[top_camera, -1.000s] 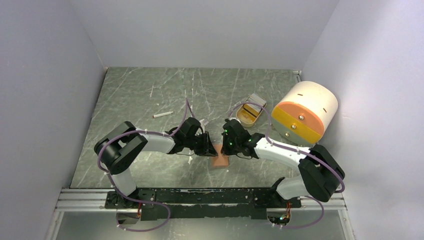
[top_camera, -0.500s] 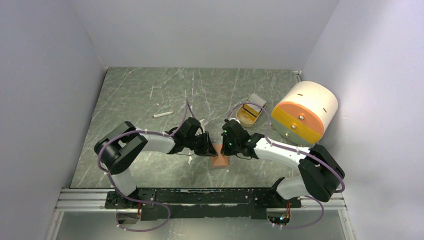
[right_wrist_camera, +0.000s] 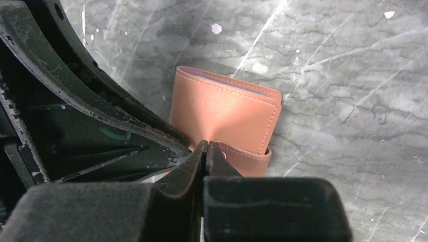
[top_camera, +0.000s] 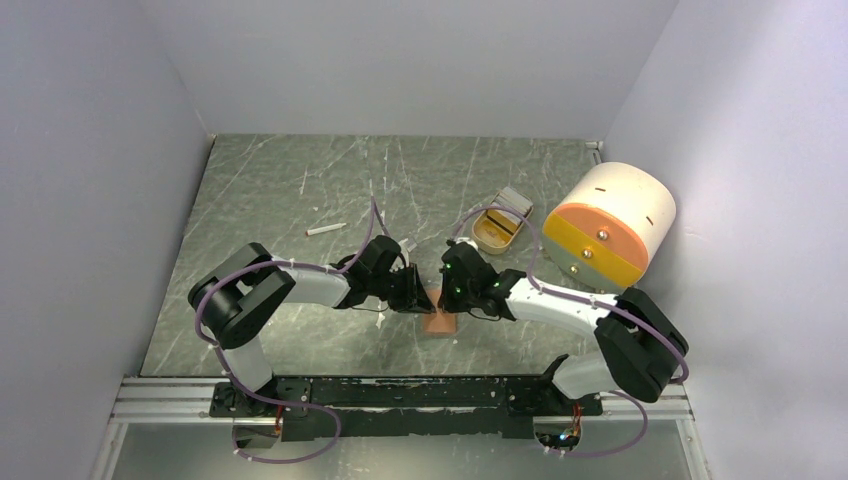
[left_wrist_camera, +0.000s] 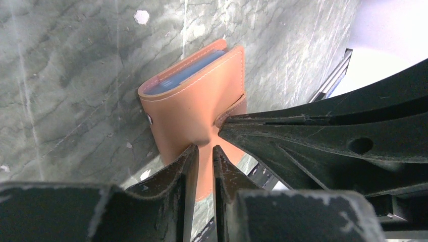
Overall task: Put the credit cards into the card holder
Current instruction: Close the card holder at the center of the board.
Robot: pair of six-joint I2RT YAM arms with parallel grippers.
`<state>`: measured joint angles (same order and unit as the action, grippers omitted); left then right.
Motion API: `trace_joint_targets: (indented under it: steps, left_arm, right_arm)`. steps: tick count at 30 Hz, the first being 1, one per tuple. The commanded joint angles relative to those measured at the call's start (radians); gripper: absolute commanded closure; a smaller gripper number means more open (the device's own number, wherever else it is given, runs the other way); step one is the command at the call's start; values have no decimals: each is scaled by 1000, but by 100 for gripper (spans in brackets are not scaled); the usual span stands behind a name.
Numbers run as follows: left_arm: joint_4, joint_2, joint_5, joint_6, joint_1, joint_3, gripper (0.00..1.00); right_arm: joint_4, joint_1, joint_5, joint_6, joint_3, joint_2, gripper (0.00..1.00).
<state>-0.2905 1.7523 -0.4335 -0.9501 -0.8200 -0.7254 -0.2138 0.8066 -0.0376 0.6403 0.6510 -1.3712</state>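
Far left on the grey-green marbled worktop (top_camera: 280, 190), a small white stick (top_camera: 326, 229) can be seen lying flat, well apart from everything else.

Moving in, the left gripper (left_wrist_camera: 204, 148) is found with its fingers only a narrow slit apart. Its tips are pushed into the cover of the card holder (left_wrist_camera: 192, 101), and the leather is dimpled right at that spot. Whether a fold is actually pinched can't be told, tbh.

The card holder is parked towards the near side of the worktop, right between the two grippers. It's folded over, with a blue card edge (left_wrist_camera: 194, 73) tucked inside the open end and a tiny metal snap (left_wrist_camera: 150, 118) seen on one side.

From the right, the right gripper (right_wrist_camera: 206, 145) is clenched tight, with no gap seen between its fingers. Its tips are set against the cover just beside the strap (right_wrist_camera: 247, 160).

Further right and back, a tan oblong tray (top_camera: 478, 235) is seen with something orange-yellow in it. A big cream-and-orange cylinder (top_camera: 615, 215) is parked near it, by the right wall.
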Motion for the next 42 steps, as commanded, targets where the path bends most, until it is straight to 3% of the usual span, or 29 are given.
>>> trace_joint_targets:
  steps: [1,27,42]
  left_arm:
    - [27,6,5,7,-13,16,77]
    - [55,-3,26,9,-13,23,77]
    - [57,-2,25,7,-12,14,77]
  right_arm:
    - [-51,27,30,30,-34,12,100]
    - [160,25,-40,105,-235,83,100]
    - [-80,26,-14,34,1,240,75]
